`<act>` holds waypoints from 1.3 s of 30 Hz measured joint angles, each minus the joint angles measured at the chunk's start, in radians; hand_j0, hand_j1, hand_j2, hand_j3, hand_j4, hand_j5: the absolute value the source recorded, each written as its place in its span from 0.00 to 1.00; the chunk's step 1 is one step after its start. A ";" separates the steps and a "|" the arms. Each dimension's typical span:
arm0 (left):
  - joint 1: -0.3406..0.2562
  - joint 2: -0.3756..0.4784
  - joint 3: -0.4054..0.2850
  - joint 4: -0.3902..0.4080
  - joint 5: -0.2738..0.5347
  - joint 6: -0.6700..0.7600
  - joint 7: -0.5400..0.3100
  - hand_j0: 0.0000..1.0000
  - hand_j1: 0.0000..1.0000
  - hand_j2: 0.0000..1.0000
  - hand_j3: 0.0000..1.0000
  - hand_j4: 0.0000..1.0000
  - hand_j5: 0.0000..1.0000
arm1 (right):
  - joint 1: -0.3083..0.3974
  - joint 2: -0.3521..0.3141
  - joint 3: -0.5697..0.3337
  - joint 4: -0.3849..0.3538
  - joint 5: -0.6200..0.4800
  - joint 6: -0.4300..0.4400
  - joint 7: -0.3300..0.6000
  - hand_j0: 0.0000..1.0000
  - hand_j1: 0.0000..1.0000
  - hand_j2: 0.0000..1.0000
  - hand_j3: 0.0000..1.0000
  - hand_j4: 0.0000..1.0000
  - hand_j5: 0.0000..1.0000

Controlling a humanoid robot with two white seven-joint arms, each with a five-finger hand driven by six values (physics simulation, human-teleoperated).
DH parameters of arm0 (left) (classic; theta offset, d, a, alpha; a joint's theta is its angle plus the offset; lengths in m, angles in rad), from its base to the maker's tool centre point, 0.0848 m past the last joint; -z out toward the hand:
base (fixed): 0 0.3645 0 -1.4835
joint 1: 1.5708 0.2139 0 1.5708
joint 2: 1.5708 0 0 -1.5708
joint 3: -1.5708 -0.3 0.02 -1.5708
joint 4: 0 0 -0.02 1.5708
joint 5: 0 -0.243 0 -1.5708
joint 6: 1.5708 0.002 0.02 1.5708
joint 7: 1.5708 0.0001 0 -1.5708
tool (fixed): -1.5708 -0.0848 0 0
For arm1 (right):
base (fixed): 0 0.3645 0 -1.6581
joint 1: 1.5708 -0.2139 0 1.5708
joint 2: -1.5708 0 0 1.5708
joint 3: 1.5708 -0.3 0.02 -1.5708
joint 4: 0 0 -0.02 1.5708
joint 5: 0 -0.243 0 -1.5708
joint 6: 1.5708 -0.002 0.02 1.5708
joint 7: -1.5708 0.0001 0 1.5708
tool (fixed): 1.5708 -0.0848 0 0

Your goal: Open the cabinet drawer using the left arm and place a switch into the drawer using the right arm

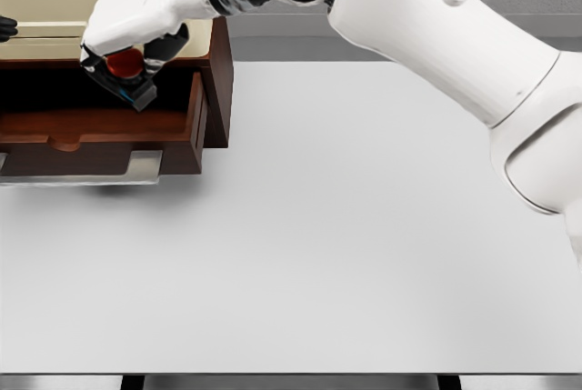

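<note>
A dark brown cabinet point(218, 81) with a beige top stands at the table's back left. Its drawer point(195, 126) is pulled out toward me, with a pale metal handle point(91, 170) along the front. My right arm reaches across from the right, and the right hand point(132, 67) hangs over the open drawer. It is shut on the switch point(125, 63), a red round button on a black body with a blue edge, held tilted just above the drawer's inside. A small black part of the left hand point(5, 28) shows at the picture's left edge beside the cabinet top.
The white table point(346, 245) spreads out to the right of and in front of the cabinet. My right upper arm point(473, 54) fills the upper right of the view. The table's front edge runs along the bottom.
</note>
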 measured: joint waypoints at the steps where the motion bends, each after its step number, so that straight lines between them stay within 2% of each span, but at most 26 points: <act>1: 0.000 0.000 0.000 0.000 0.000 0.000 0.000 1.00 1.00 1.00 1.00 1.00 1.00 | -0.002 0.009 0.006 0.018 0.001 0.000 0.000 0.40 0.40 0.40 0.40 0.40 0.40; 8: 0.000 0.000 0.000 0.000 0.000 0.000 0.000 1.00 1.00 1.00 1.00 1.00 1.00 | -0.009 0.030 0.033 0.106 0.009 0.000 -0.001 0.41 0.41 0.41 0.41 0.41 0.41; 15: 0.000 0.000 0.000 0.000 0.000 0.000 0.000 1.00 1.00 1.00 1.00 1.00 1.00 | -0.014 0.032 0.066 0.121 0.011 0.000 -0.001 0.53 0.53 0.53 0.53 0.53 0.53; 18: 0.000 0.000 0.000 0.000 0.000 0.000 0.000 1.00 1.00 1.00 1.00 1.00 1.00 | -0.014 0.032 0.074 0.120 0.011 0.000 -0.001 0.53 0.53 0.53 0.53 0.53 0.53; 19: 0.000 0.000 0.000 0.000 0.000 0.000 0.000 1.00 1.00 1.00 1.00 1.00 1.00 | -0.014 0.032 0.075 0.120 0.011 0.000 -0.001 0.66 0.66 0.66 0.66 0.66 0.66; 20: 0.000 0.000 0.000 0.001 0.000 0.000 0.000 1.00 1.00 1.00 1.00 1.00 1.00 | -0.015 0.032 0.076 0.117 0.012 0.000 -0.001 0.89 0.89 0.89 0.89 0.89 0.89; 21: 0.000 0.000 0.000 0.001 0.000 0.000 0.000 1.00 1.00 1.00 1.00 1.00 1.00 | -0.015 0.032 0.076 0.112 0.013 0.000 -0.001 1.00 1.00 1.00 1.00 1.00 1.00; 28: 0.000 0.000 0.000 0.001 0.000 -0.001 0.000 1.00 1.00 1.00 1.00 1.00 1.00 | -0.021 0.032 0.068 0.044 0.014 0.000 -0.001 1.00 1.00 1.00 1.00 1.00 1.00; 30: 0.000 0.000 0.000 0.001 0.000 -0.002 0.000 1.00 1.00 1.00 1.00 1.00 1.00 | -0.009 0.028 0.060 -0.005 0.016 0.000 -0.001 1.00 1.00 1.00 1.00 1.00 1.00; 31: 0.000 0.000 0.000 0.001 0.000 -0.001 0.000 1.00 1.00 1.00 1.00 1.00 1.00 | 0.008 0.007 0.048 -0.053 0.015 0.000 -0.001 1.00 1.00 1.00 1.00 1.00 1.00; 34: -0.002 0.000 0.001 0.000 0.000 -0.001 0.000 1.00 1.00 1.00 1.00 1.00 1.00 | 0.077 -0.135 -0.018 -0.221 0.015 0.000 -0.001 1.00 1.00 1.00 1.00 1.00 1.00; 38: -0.008 -0.001 0.004 -0.001 0.001 -0.001 0.000 1.00 1.00 1.00 1.00 1.00 1.00 | 0.215 -0.385 -0.207 -0.404 0.015 -0.001 -0.001 1.00 1.00 1.00 1.00 1.00 1.00; 39: -0.008 -0.003 0.005 -0.002 0.002 0.000 0.000 1.00 1.00 1.00 1.00 1.00 1.00 | 0.282 -0.455 -0.246 -0.432 0.015 0.000 -0.001 1.00 1.00 1.00 1.00 1.00 1.00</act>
